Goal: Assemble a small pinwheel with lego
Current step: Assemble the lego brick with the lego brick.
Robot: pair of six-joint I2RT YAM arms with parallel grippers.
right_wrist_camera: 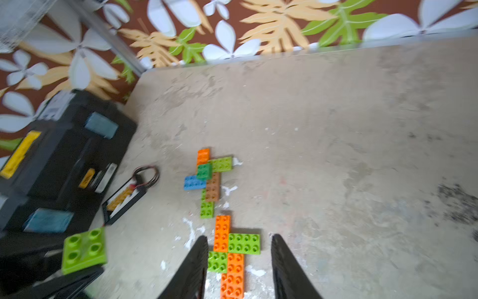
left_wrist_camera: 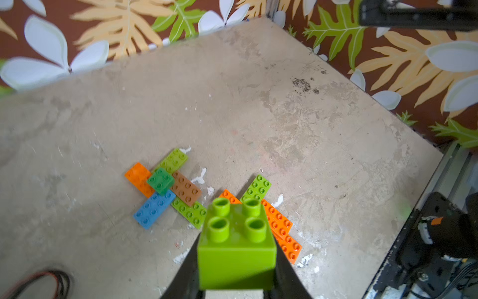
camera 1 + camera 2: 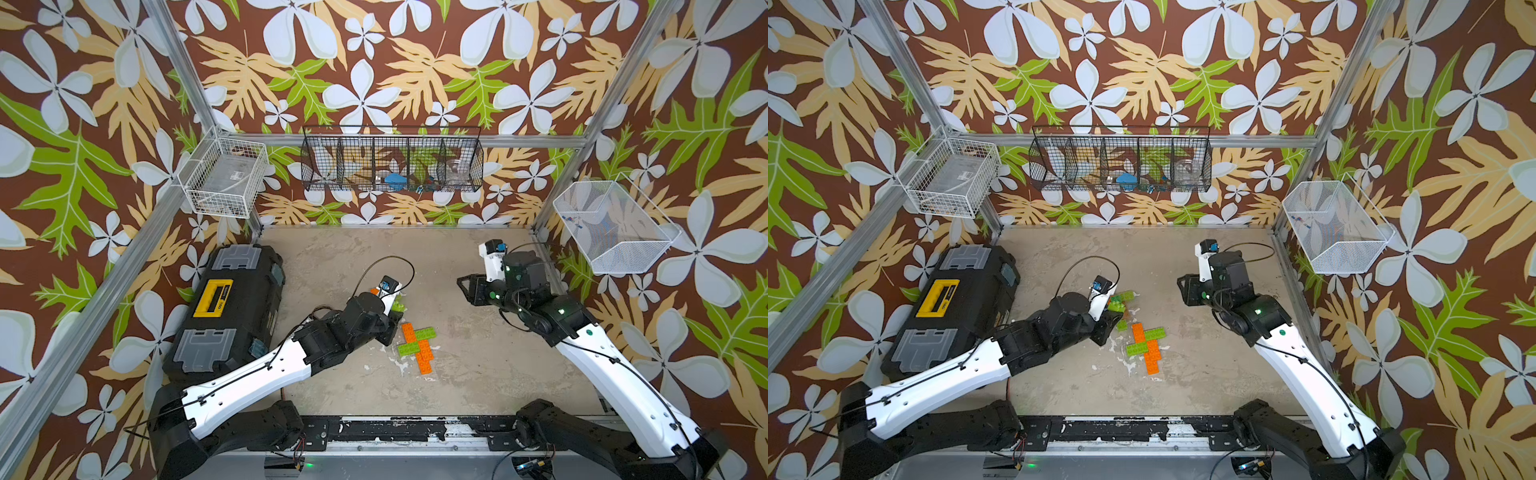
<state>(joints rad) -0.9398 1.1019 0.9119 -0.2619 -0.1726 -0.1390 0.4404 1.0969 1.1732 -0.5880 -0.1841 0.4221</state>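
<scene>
Left gripper (image 2: 236, 244) is clamped on a lime 2x2 brick (image 2: 236, 259). The jaws press two opposite sides, and the brick is glossy, its four hollow studs facing up, held clear of the table (image 2: 310, 129). Beyond its fingertips two flat crosses of lego plates lie on the table, just beside each other. Nearer the jaws is the orange-and-lime cross (image 2: 278, 222), partly hidden behind the held brick: two long orange plates and two lime ones, set offset around a middle like pinwheel blades. Farther beyond is the mixed cross (image 2: 181, 194), with orange, lime, brown and blue plates as arms. A dark green 2x2 brick (image 2: 161, 181) sits on its hub, and a second lime plate (image 2: 190, 212) lies along the brown arm. Right gripper (image 1: 240, 236) has its jaws apart with nothing between them. The orange-and-lime cross shows through the gap, down on the table — untouched. In a top view the right gripper (image 3: 467, 289) is raised, well apart from that cross. The right wrist view is blurred, with the held lime brick showing off to one side of the right jaws. A black toolbox (image 3: 224, 307) with a yellow handle lies on the side of the left gripper away from the right one.
</scene>
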